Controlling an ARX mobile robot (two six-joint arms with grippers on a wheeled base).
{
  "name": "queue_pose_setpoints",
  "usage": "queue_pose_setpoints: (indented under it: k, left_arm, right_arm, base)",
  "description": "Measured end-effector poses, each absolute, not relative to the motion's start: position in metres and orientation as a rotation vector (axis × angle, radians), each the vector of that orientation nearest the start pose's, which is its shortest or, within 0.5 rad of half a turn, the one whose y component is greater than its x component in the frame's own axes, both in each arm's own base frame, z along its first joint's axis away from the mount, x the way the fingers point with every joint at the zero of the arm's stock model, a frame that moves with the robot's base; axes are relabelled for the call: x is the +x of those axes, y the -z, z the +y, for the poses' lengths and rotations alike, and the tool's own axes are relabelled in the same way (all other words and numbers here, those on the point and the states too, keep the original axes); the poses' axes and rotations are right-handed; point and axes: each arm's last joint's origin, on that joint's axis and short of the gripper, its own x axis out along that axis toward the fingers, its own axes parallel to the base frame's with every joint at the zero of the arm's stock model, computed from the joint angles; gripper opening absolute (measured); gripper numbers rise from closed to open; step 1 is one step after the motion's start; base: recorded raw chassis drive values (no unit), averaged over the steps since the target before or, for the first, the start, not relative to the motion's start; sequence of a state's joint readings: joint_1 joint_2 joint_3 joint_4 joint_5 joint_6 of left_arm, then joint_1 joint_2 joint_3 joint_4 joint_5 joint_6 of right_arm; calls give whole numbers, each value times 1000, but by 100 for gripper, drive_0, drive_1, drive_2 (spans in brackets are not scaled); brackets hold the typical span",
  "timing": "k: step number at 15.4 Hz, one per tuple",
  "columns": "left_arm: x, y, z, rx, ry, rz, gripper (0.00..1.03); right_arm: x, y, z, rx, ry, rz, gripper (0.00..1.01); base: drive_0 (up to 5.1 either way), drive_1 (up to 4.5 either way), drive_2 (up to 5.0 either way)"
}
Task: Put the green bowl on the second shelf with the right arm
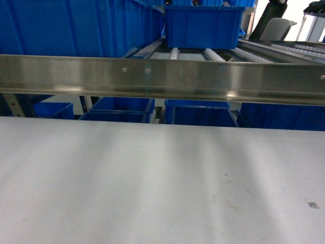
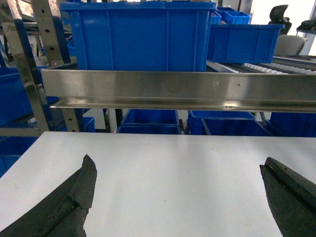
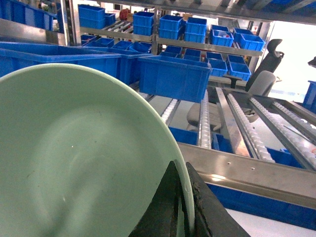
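Green bowl [image 3: 84,158] fills the left half of your right wrist view, tilted up on edge so you look into its smooth pale hollow. The right end effector [image 3: 183,207] is clamped on its rim at the lower right, one dark finger inside the bowl and the other outside. Behind the bowl you see a steel rail [image 3: 247,173], roller tracks [image 3: 205,118] running away from you, and a blue bin [image 3: 173,76] sitting on those rollers. More small blue bins line the far shelving [image 3: 197,44], and an office chair [image 3: 264,69] stands to the right.

Your head view shows a white tabletop [image 1: 152,183] across the lower half, with the steel rail [image 1: 162,76] spanning the frame above it. A large blue bin [image 1: 203,25] rests on the rollers past the rail, and others sit beneath it. Neither end effector nor the bowl appears in this view.

Your left wrist view looks along the same white tabletop [image 2: 173,168] toward the steel rail [image 2: 173,89]. The left end effector [image 2: 177,197] is spread wide, its two dark fingers [image 2: 74,197] at the lower corners with nothing between them, hovering above the tabletop. A tall blue bin [image 2: 138,37] stands behind the rail.
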State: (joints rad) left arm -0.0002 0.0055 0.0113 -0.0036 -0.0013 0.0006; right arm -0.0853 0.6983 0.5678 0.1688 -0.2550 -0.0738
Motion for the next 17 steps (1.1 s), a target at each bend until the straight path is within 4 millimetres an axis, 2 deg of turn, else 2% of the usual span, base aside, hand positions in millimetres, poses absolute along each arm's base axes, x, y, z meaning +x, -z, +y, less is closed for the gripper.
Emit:
queue_pose_setpoints:
  k: [17]
  left_arm:
    - [97,-167,0,1,-1,-4,98]
  right_arm:
    - [164,-304,-7,-78,-168,-45,2]
  base:
    - [-493,195,283]
